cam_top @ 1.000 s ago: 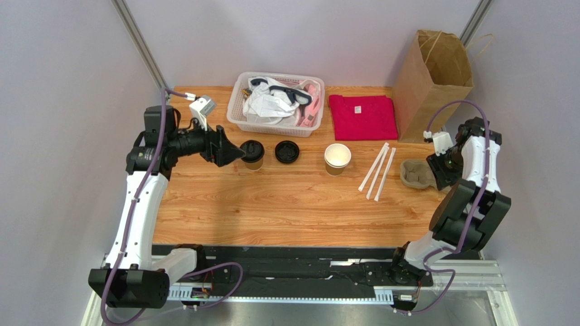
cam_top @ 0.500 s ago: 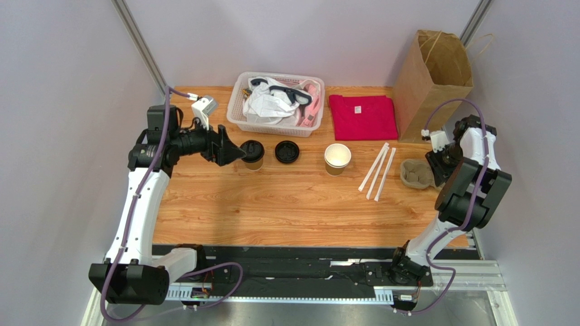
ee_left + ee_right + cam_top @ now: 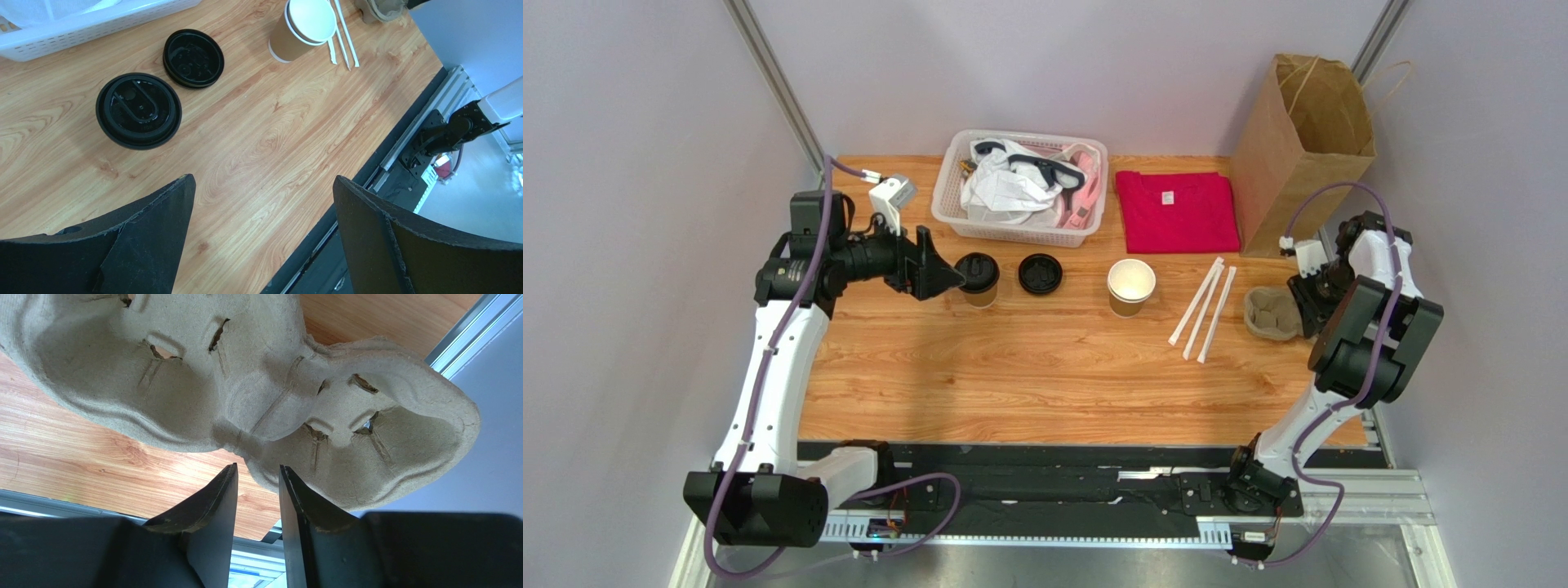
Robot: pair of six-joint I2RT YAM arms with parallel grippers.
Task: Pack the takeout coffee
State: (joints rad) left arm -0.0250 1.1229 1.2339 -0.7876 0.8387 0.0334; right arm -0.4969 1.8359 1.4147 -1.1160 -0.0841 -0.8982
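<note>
Brown kraft under a black lid, the takeout coffee [image 3: 978, 278] stands upright just ahead of your left gripper [image 3: 946, 277], whose fingers are spread wide. In the left wrist view the cup sits ahead of the finger on that view's left, off the gripper's centre line. Beyond it lies a loose black lid [image 3: 1039, 273], then an open paper cup [image 3: 1131, 284]. Your right gripper [image 3: 258, 470] has its fingers drawn close with a slim gap, tips at the rim of the pulp tray [image 3: 184, 386]; you cannot tell whether they pinch it.
</note>
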